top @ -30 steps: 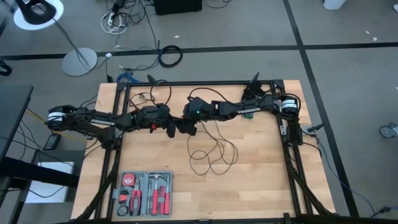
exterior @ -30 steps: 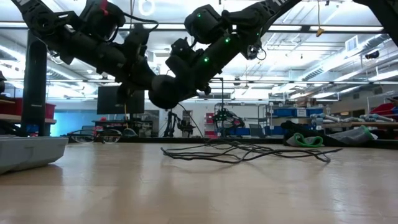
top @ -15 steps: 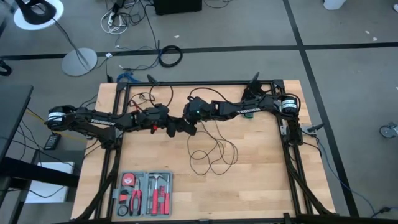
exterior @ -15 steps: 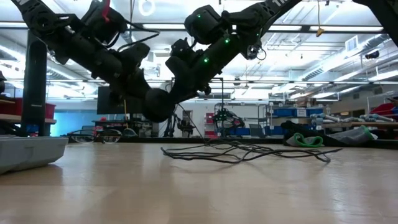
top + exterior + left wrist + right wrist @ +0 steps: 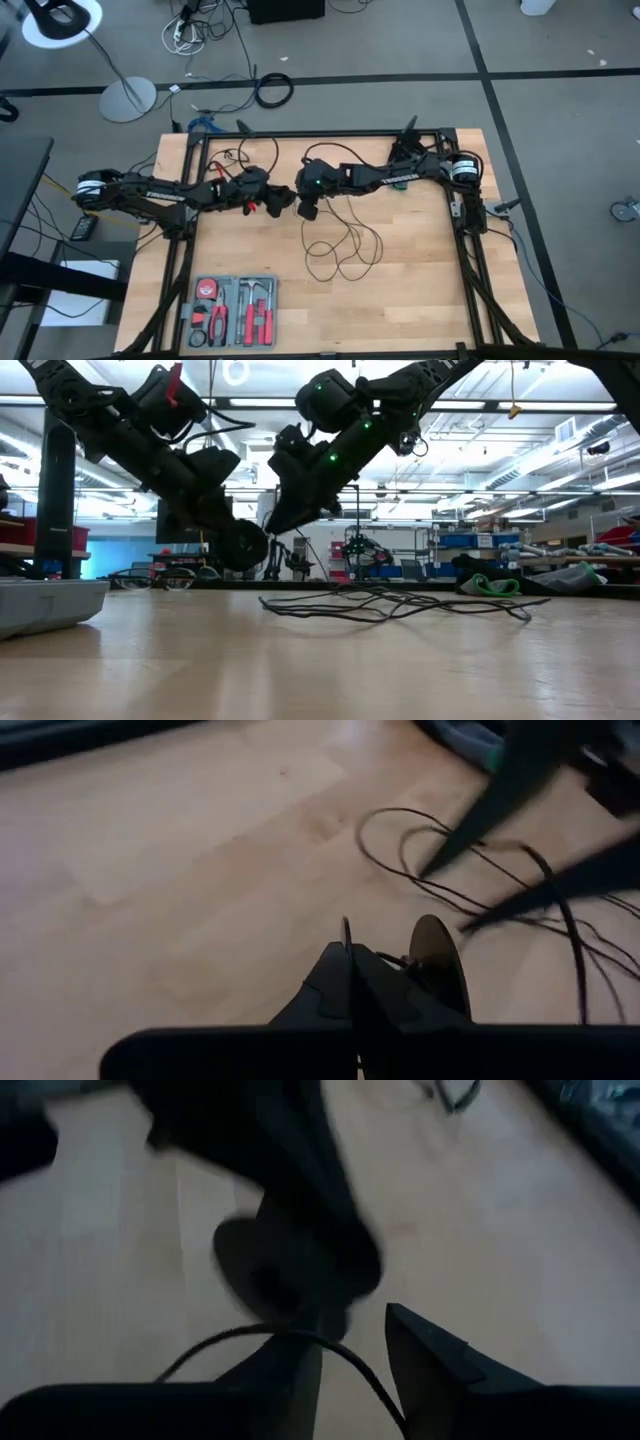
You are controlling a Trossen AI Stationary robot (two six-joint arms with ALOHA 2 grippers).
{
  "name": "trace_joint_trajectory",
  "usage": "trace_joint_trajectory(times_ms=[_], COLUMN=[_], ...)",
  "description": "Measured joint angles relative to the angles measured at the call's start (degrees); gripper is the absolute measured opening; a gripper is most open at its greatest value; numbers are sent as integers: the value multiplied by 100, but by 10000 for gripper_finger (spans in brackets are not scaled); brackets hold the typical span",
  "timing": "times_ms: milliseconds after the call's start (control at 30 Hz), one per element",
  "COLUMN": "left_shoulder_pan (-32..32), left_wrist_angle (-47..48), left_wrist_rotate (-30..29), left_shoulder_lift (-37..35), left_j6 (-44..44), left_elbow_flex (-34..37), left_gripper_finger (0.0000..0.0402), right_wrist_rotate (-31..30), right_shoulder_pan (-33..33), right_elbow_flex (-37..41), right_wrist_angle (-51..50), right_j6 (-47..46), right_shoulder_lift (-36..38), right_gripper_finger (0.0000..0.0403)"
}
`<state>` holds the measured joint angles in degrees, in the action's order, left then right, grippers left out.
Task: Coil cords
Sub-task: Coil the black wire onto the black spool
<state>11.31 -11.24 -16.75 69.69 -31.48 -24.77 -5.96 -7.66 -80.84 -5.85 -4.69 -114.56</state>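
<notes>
The thin black cord lies in loose loops on the wooden table, right of centre, and shows low on the tabletop in the low view. Its round black puck hangs above the table at the tip of my left gripper, which is shut. In the left wrist view the puck sits just beside the shut fingers. My right gripper hovers close by on the puck's right, open. In the right wrist view a strand of cord crosses in front of its two fingers. My left gripper pinches the cord between its two shut fingers, right beside the puck. The fingers slant downward from the table's left. The puck hangs clear of the table against one finger's outer side. Whether my right gripper touches the strand crossing its fingers, I cannot tell.
A grey tray of red-handled tools lies near the front left; its edge shows in the low view. Black frame rails border the table. Bare wood spreads at the front right.
My right gripper has opened and let go of the puck, staying where it was. My left gripper has tipped further downward, keeping hold, and the puck has swung down and toward the table's left, away from the right gripper. The loops on the table have not moved.
</notes>
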Motion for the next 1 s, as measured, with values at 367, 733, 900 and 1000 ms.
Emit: trace_joint_trajectory(times_ms=[367,733,900,1000], left_shoulder_pan=[0,39,131,150], left_wrist_angle=[472,-451,-1044,-1075], left_wrist_rotate=[-553,-584,-478,-462], left_shoulder_lift=[37,988,1488,1664], left_j6=[57,-227,-358,-400], left_elbow_flex=[0,-7,-35,-33], left_gripper_finger=[0,0,0,0], right_wrist_rotate=[-34,-33,-36,-35], right_shoulder_pan=[233,431,428,430], right_elbow_flex=[219,702,708,708], right_wrist_angle=[-414,528,623,737], right_j6=[-992,-1082,-1014,-823], right_shoulder_lift=[-115,-240,-240,-240], right_gripper_finger=[112,112,112,112])
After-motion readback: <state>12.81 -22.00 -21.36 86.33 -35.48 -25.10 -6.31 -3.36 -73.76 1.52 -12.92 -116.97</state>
